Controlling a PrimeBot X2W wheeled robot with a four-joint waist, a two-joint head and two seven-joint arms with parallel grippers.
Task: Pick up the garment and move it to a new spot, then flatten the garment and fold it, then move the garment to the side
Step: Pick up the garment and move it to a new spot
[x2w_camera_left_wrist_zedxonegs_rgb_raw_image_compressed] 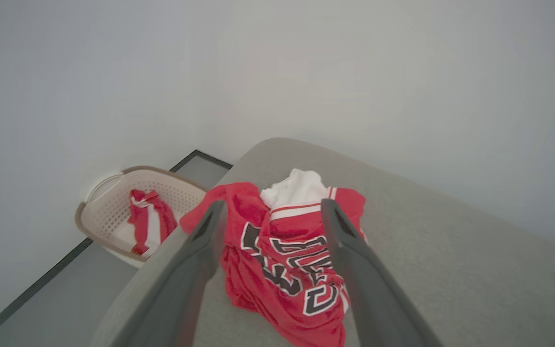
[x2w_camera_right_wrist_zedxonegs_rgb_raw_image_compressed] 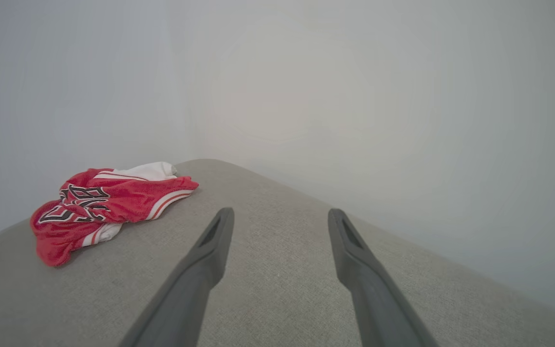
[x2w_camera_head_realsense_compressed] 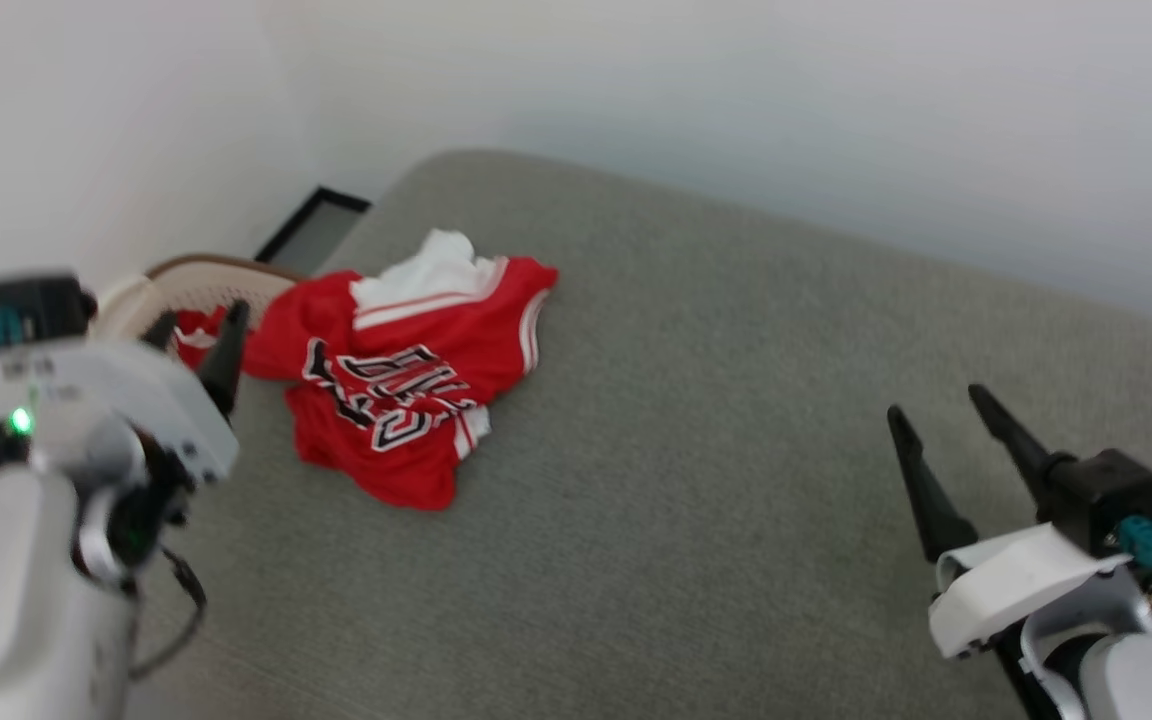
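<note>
Red jersey cloth, one item: the garment [x2w_camera_head_realsense_compressed: 406, 400], with white sleeves, red-and-white stripe trim and black white-outlined lettering.

Position: crumpled in a heap on the grey cloth-covered table [x2w_camera_head_realsense_compressed: 696, 470], near its far left corner. The lettered side faces up and one white sleeve is bunched at the far end. A pale basket [x2w_camera_left_wrist_zedxonegs_rgb_raw_image_compressed: 109, 207] stands on the floor beyond the table's left edge and holds another red-and-white cloth [x2w_camera_left_wrist_zedxonegs_rgb_raw_image_compressed: 148, 226].

Handling, as I judge it: light, soft and limp, with no stiffness to keep a shape. It should sag and trail when lifted, and layers may come up together. It is not fragile. The smooth knit may slip from a shallow pinch.

Hold points, as I judge them: a raised fold or the striped hem on the near side, taken deep. For spreading, the shoulders or two hem corners, one per tool.

My left tool [x2w_camera_left_wrist_zedxonegs_rgb_raw_image_compressed: 272, 206]: jaws wide, holding nothing. It is aimed over the heap, which shows between my two fingers in the wrist view. In the head view it sits just beside the garment's left edge, and I can see no contact.

My right tool [x2w_camera_head_realsense_compressed: 938, 405]: jaws wide, holding nothing, over bare table and well to the right of the garment.
</note>
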